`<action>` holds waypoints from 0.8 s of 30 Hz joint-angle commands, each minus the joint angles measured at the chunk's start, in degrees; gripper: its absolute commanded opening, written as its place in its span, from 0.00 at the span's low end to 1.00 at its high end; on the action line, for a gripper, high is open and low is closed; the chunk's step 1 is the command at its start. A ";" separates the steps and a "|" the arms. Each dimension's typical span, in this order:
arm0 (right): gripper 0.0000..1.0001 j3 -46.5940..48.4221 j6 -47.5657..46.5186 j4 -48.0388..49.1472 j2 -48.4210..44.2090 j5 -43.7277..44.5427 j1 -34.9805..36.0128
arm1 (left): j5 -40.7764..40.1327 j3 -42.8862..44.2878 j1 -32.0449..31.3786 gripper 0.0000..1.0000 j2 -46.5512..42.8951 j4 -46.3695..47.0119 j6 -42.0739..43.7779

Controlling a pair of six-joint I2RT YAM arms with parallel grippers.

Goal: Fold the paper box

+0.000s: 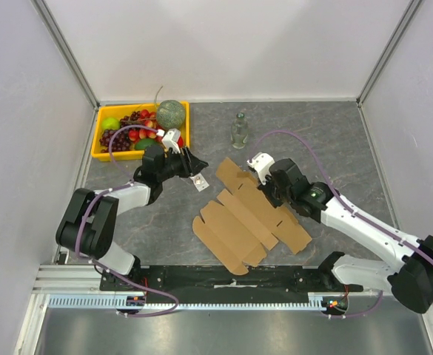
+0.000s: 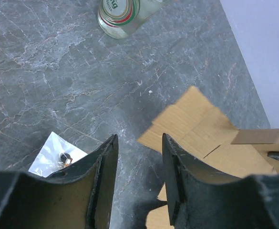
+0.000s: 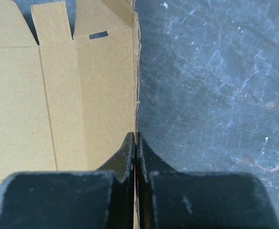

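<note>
The paper box [image 1: 249,222] is a flat brown cardboard sheet with flaps, held up over the grey table in the middle. My right gripper [image 1: 269,195] is over the sheet's upper right part. In the right wrist view it [image 3: 136,138] is shut on the edge of a cardboard panel [image 3: 58,109], which runs up between the fingers. My left gripper [image 1: 194,163] is open and empty, just left of the sheet's far corner. In the left wrist view its jaws [image 2: 139,138] stand apart above bare table, with the cardboard corner [image 2: 211,129] to their right.
A small white plastic bag [image 1: 199,181] lies under the left gripper; it also shows in the left wrist view [image 2: 53,152]. A glass bottle [image 1: 238,131] stands behind the sheet. A yellow fruit tray [image 1: 101,151] with a melon [image 1: 170,113] sits at the back left.
</note>
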 commanded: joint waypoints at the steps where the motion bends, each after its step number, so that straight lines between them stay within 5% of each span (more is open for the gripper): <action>1: 0.00 -1.05 -3.02 7.50 -2.95 1.46 0.14 | 3.92 3.41 0.46 0.46 3.91 3.32 0.36; 11: 0.00 -1.32 -2.06 8.21 -1.64 -0.31 0.05 | 12.99 -3.52 -0.67 0.33 -0.46 18.08 -2.72; 17: 0.00 -0.96 -1.18 8.03 -0.15 -1.63 0.23 | 11.31 -2.74 -4.71 0.20 -3.72 18.44 -2.54; 24: 0.00 -0.87 -0.82 7.86 0.29 -2.77 0.23 | 11.23 3.49 -8.49 0.07 2.86 17.39 -3.95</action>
